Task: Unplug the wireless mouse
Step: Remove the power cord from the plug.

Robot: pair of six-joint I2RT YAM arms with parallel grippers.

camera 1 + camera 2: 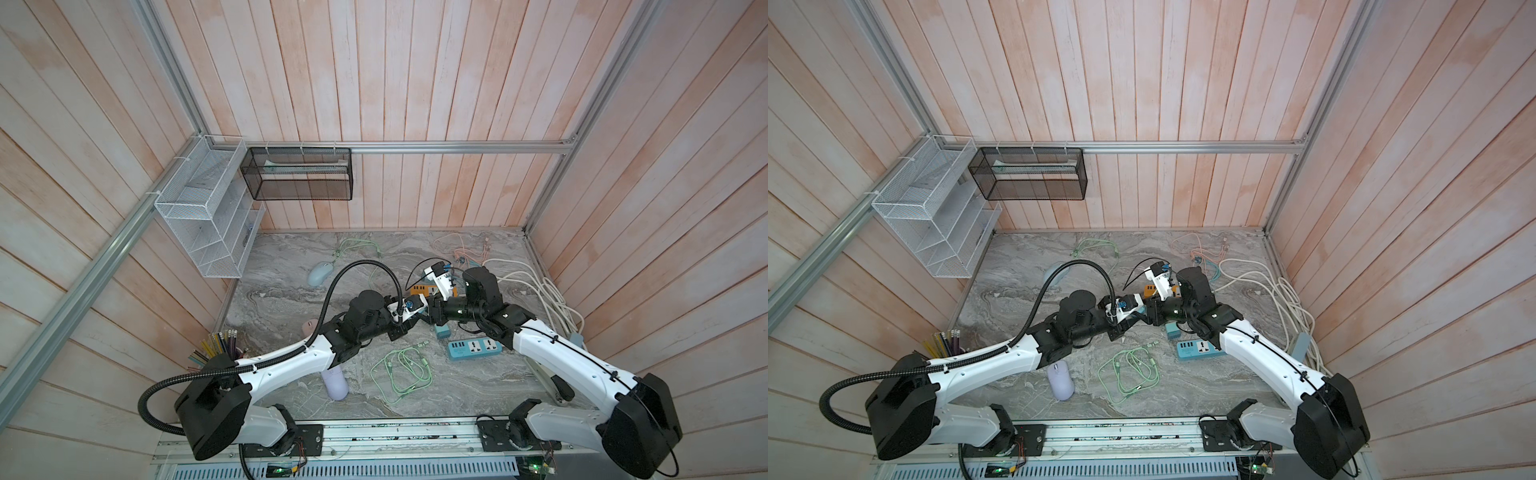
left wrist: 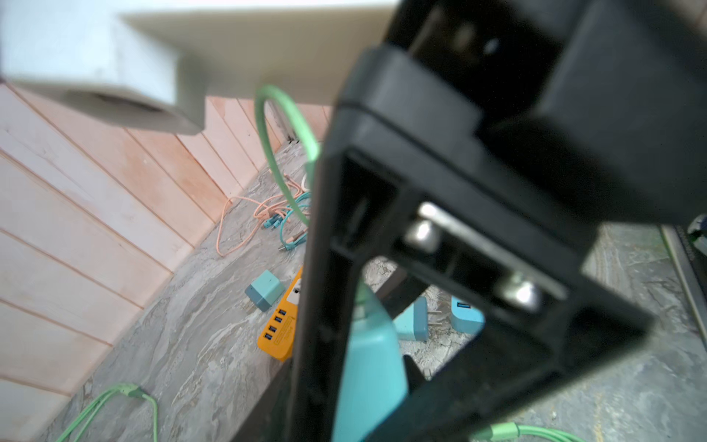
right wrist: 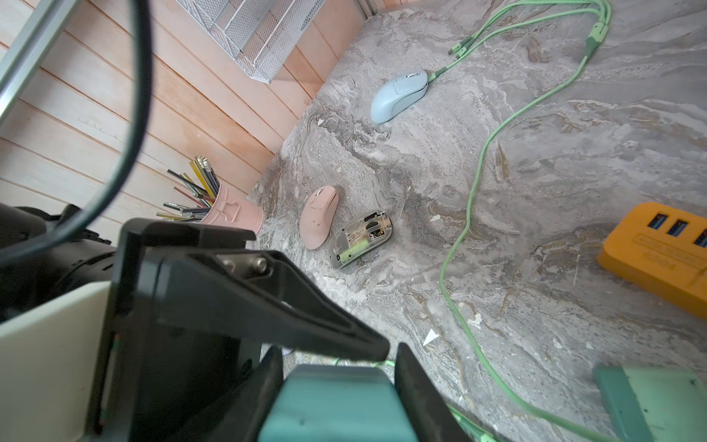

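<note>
The light blue wireless mouse (image 3: 399, 95) (image 1: 320, 274) lies at the back left of the marble table, with a green cable (image 3: 470, 214) plugged into its front end. That cable runs across the table toward the grippers. My right gripper (image 3: 336, 350) (image 1: 430, 316) is shut on a teal charger (image 3: 336, 405) (image 2: 367, 382), one finger on each side. My left gripper (image 1: 417, 318) meets it from the left. One of its black fingers (image 3: 306, 306) lies across the charger's far end, where a bit of green cable shows. The left jaws are closing on the same charger.
A pink mouse (image 3: 319, 216), a see-through mouse (image 3: 361, 237) and a pink pencil cup (image 3: 229, 210) sit at the left. An orange power strip (image 3: 658, 248), a blue one (image 1: 473, 348), another teal charger (image 1: 441, 330), a coiled green cable (image 1: 401, 374), a lavender mouse (image 1: 334, 382) and white cords (image 1: 536, 291) surround the grippers.
</note>
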